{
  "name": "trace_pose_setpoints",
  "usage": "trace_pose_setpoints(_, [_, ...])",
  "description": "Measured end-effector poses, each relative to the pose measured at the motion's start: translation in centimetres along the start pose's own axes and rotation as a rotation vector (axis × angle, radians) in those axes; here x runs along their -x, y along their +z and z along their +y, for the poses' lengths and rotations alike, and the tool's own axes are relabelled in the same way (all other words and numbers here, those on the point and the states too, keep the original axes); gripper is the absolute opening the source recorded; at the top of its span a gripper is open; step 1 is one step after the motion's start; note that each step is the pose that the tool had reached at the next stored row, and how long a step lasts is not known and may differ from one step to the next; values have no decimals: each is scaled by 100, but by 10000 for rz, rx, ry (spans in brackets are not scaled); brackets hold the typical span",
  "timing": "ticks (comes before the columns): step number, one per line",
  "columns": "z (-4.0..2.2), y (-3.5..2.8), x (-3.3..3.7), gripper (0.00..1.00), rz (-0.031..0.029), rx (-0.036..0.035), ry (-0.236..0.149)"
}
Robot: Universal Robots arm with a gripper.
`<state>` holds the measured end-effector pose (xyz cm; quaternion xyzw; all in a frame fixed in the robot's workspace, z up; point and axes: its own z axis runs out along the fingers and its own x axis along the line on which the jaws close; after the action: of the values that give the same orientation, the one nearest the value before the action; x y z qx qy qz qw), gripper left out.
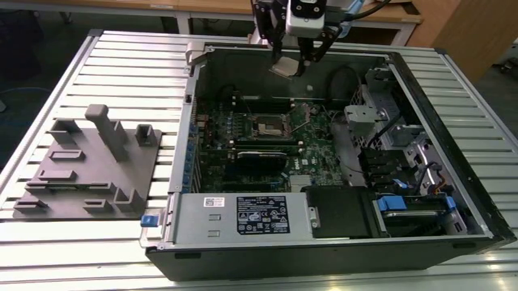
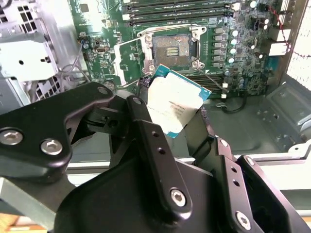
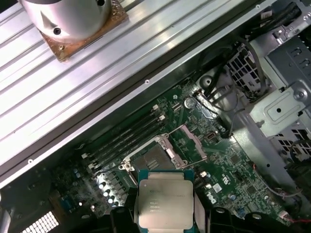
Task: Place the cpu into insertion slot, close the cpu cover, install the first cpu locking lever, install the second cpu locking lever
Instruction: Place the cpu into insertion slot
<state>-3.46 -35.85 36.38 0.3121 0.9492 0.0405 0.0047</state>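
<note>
In the exterior view the gripper (image 1: 293,64) was closed on the cpu (image 1: 285,68) and held it tilted in the air over the open computer case (image 1: 324,260), well apart from the insertion slot (image 1: 271,125). The slot was empty, and the cpu cover (image 3: 196,143) stood open. I judge that no step was completed yet.

We see an open computer case (image 1: 242,66) lying on a slatted metal table (image 1: 121,73), its green motherboard (image 1: 317,159) facing up near a silver power supply box (image 1: 202,217) (a blue tab (image 1: 149,220) sits just beside its end), with a grey moulded fixture block (image 1: 81,182) resting on the table at the exterior view's left.
</note>
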Motion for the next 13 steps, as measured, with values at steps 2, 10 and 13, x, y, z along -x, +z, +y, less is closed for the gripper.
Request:
trace_pose_setpoints(2, [0, 1, 0, 54, -20, 4, 243])
trace_pose_setpoints(10, [0, 2, 0, 54, -44, 8, 551])
trace_pose_setpoints(13, [0, 2, 0, 54, -44, 8, 552])
